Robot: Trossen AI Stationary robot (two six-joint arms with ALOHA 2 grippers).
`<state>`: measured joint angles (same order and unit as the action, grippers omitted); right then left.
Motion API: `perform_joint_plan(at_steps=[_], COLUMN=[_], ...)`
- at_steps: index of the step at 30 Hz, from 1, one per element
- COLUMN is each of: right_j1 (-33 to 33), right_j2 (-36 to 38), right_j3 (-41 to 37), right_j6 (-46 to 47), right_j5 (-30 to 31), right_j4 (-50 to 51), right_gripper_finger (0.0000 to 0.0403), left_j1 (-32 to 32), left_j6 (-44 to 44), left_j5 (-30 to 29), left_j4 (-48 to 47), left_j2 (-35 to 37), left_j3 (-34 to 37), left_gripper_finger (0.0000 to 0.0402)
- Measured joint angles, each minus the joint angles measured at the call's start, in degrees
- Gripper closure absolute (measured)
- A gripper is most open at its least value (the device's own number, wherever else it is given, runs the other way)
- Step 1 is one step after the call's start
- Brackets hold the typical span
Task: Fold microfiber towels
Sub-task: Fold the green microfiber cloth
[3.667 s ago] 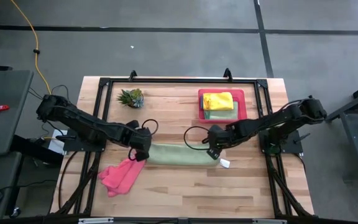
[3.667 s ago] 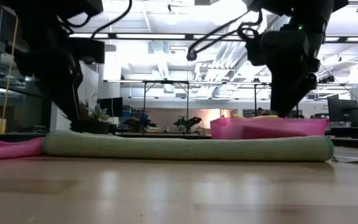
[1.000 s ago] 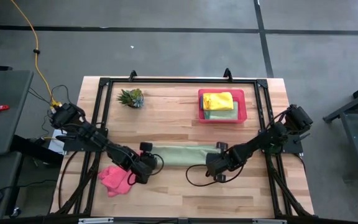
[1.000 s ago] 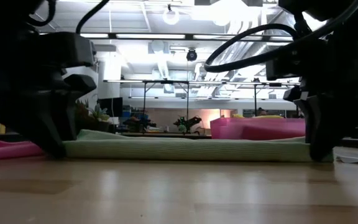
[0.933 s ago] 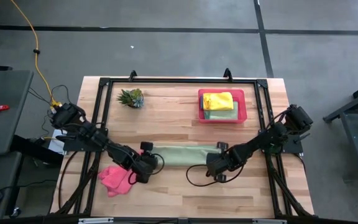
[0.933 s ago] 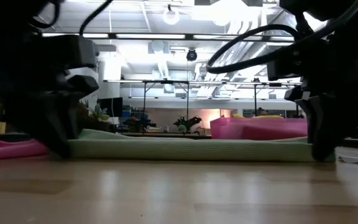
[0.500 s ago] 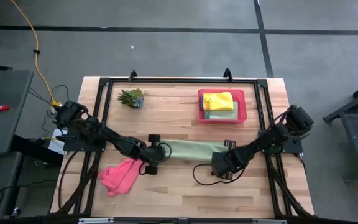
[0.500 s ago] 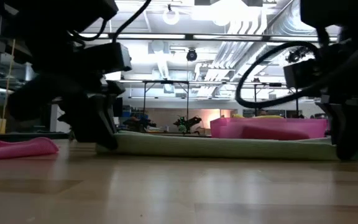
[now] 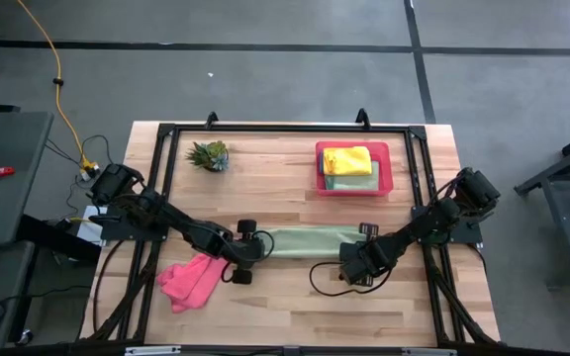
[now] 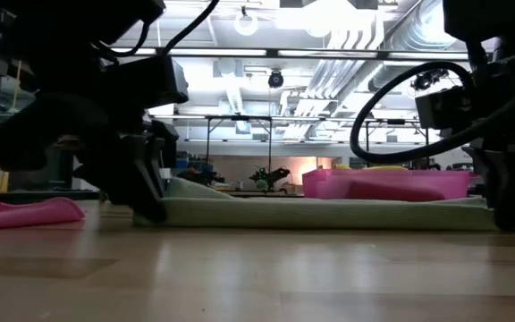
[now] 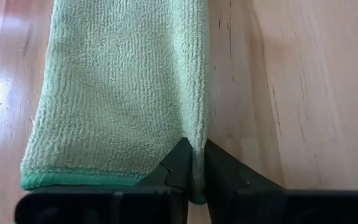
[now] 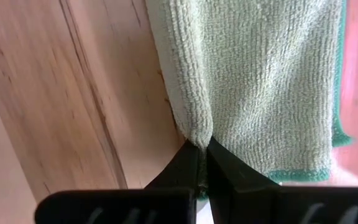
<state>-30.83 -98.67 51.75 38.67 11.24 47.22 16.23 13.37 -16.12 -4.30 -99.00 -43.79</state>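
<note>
**Asker:** Where is the towel that the arms are working on?

**Describer:** A light green towel (image 9: pixel 313 240), folded into a long narrow strip, lies flat on the wooden table (image 9: pixel 295 307) near its middle. It runs from side to side, between the two arms.

**Asker:** What are the grippers doing?

**Describer:** The left gripper (image 11: pixel 194 163) is down at the strip's left end. Its two dark fingers are pinched together on the towel's near edge, with the cloth caught between their tips. The right gripper (image 12: pixel 202 151) is at the opposite end, and its fingers are likewise closed tight on the same edge. In the low view, the left end of the cloth rises slightly off the wood.

**Asker:** What else is on the table?

**Describer:** A crumpled pink towel (image 9: pixel 190 282) lies near the left front corner, close to the left arm. At the back right, a pink tray (image 9: pixel 383 170) holds a folded yellow towel (image 9: pixel 347 160) stacked on another green one (image 9: pixel 354 181). A small spiky plant (image 9: pixel 209 154) stands at the back left.
</note>
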Motion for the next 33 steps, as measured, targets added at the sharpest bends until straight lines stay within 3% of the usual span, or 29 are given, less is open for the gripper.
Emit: perform_joint_plan(at_steps=[11, 20, 24, 27, 33], right_j1=[0.0, 0.1, 0.2, 0.2, 0.2], right_j2=[0.0, 0.0, 0.0, 0.0, 0.0], right_j3=[-0.1, -0.1, -0.1, -0.1, -0.1], right_j6=[-0.1, -0.1, -0.1, -0.1, -0.1], right_j5=[-1.0, -0.9, -0.9, -0.8, -0.8], right_j4=[0.4, 0.2, 0.1, -0.1, -0.5], right_gripper_finger=[0.0402, 0.0402, 0.0402, 0.0402, 0.0402], left_j1=[0.1, 0.0, -1.8, -4.2, -8.8], left_j6=[-1.4, -1.6, -1.6, -1.6, -2.0], left_j5=[-0.3, -0.5, -0.5, 3.9, 12.2], left_j4=[-13.1, -23.0, -22.6, -21.1, -15.3], left_j2=[0.1, 6.2, 7.2, 6.4, 5.9], left_j3=[-5.6, -6.5, -5.9, -3.7, 0.4], left_gripper_finger=[0.0294, 0.0236, 0.0232, 0.0238, 0.0303])
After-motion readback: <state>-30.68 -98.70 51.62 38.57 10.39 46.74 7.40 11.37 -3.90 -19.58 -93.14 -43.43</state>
